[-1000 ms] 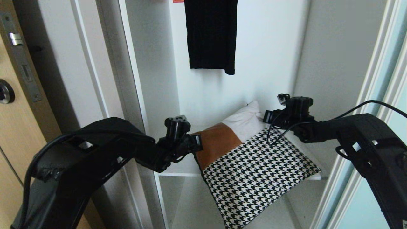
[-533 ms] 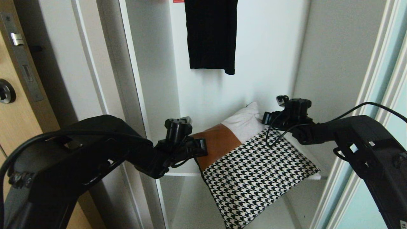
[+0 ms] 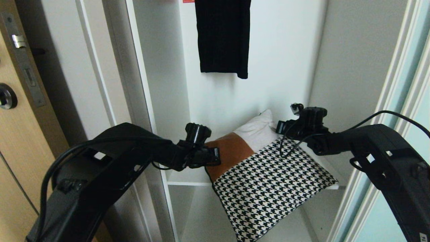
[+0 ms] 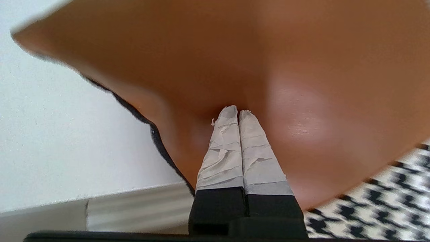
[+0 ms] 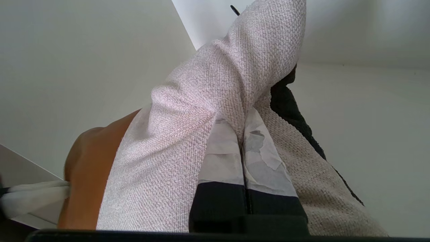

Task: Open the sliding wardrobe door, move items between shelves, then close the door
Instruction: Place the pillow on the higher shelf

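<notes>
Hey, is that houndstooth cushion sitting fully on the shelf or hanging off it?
Hanging off: the cushion has its front corner well past the shelf edge.

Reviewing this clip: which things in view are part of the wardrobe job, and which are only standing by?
Part of the job:
- cushion-like item, houndstooth, rust-brown and white, lying on the shelf
- left gripper, shut, tips against its brown panel
- right gripper, shut, tips at its white corner

Standing by:
- sliding wardrobe door, at the right edge
- hanging black garment
- wooden door
</notes>
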Available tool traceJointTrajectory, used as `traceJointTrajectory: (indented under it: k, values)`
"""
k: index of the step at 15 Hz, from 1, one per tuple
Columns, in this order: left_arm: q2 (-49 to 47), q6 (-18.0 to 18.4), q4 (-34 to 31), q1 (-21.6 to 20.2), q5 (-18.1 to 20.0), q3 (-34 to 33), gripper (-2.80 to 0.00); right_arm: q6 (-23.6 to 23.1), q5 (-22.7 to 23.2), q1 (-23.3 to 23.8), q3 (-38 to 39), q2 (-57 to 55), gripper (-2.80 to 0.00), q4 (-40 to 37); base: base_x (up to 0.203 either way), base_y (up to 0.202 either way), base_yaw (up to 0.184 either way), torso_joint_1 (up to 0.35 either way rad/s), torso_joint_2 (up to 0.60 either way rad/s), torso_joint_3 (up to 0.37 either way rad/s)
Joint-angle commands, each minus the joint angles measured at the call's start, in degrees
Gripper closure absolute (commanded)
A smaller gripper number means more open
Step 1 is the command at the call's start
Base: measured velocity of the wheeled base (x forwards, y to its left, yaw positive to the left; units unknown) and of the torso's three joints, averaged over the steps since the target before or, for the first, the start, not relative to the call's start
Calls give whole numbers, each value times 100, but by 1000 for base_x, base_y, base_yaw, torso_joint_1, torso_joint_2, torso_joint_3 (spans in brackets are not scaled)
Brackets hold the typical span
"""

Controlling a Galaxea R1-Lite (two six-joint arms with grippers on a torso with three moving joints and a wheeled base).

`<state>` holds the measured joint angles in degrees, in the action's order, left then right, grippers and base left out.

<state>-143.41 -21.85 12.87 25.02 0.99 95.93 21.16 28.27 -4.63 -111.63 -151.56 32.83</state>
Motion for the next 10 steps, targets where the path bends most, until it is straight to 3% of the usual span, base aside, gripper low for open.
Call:
traceJointTrajectory:
  k: [1, 3, 6, 10]
  values:
    - [-521, -24, -923, -48, -25, 759, 0, 11, 21, -3, 1, -57, 0, 13, 0, 0, 0, 0, 0, 0]
    - [-700, -22, -1286, -107, -54, 1148, 0, -7, 14, -11, 10, -93, 0, -2, 0, 0, 0, 0, 0, 0]
    - [-1023, 40, -1340, -234, -547, 1525, 0, -16, -58, -20, 18, -101, 0, 4, 0, 0, 0, 0, 0, 0]
    - [-1084, 77, -1287, -226, -547, 1525, 0, -46, -190, -117, 54, -137, 0, 4, 0, 0, 0, 0, 0, 0]
